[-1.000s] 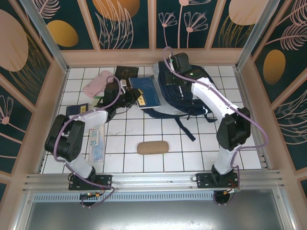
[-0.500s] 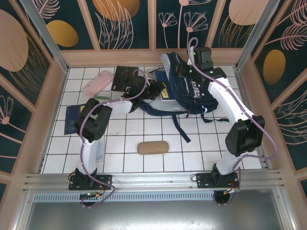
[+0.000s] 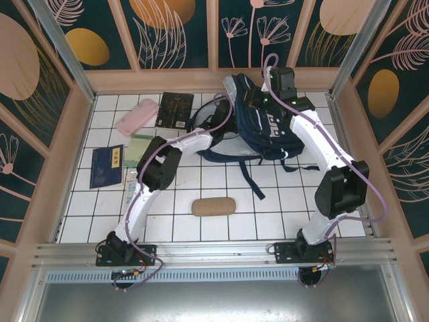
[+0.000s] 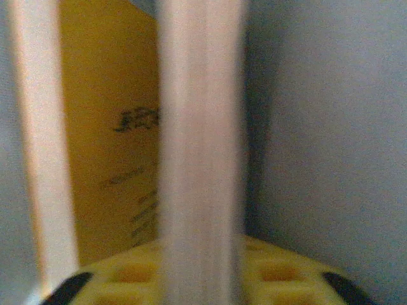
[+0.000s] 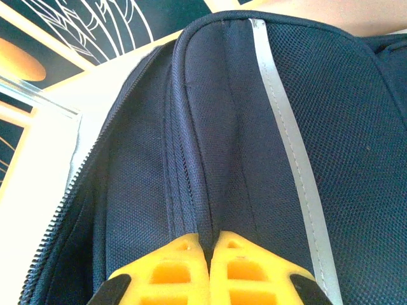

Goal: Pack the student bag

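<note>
Student bag (image 5: 254, 159) top fold pinched in right gripper (image 5: 208, 244), jaws fully closed, holding mouth up. Left gripper (image 4: 200, 270) inside bag, yellow-covered book (image 4: 108, 146) between jaws; gripped or released, can't tell. Bag sits far centre-right on tiled table (image 3: 201, 181), by back wall (image 3: 214, 79). Risk: fold slips, mouth collapses, book drags out. Pink case (image 3: 137, 116), tan pouch (image 3: 214, 206) loose on tiles; walls close.
</note>
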Tool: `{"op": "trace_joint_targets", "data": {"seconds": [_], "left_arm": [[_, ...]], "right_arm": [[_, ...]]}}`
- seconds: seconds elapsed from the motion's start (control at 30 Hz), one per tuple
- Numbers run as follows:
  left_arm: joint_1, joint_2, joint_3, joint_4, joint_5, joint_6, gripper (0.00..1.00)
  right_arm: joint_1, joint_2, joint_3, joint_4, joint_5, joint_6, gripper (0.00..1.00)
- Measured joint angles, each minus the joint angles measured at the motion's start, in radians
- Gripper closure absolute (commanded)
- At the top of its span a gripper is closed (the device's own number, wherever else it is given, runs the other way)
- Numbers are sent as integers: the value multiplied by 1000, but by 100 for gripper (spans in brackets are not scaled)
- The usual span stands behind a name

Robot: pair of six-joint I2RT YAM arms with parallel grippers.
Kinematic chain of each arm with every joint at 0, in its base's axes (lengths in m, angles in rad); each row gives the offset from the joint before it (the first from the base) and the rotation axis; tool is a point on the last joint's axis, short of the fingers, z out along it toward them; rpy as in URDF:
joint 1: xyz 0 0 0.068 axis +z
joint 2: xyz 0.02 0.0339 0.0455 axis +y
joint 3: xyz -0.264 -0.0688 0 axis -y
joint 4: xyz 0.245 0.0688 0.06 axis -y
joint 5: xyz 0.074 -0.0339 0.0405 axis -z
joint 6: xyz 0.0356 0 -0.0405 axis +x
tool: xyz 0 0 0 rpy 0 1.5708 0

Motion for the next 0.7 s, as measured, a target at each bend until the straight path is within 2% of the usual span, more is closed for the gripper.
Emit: {"op": "trace_joint_targets", "data": {"seconds": [0.13,0.33,0.43,0.7], "left_arm": [[-20,27,56,-82,-19,19,38],[-20,-35,-21,-138,-48,74,28],[-19,-106,-86,-181,-64,110,24],[24,-401,-325,-225,-93,199,24]], "right_arm": [[-17,-8,-10,12,2,8,100],[-35,-27,-61,49,-1,15,100],[-43,-32,-86,72,-11,14,100],[-55,-43,-162,133,-24,-2,100]]}}
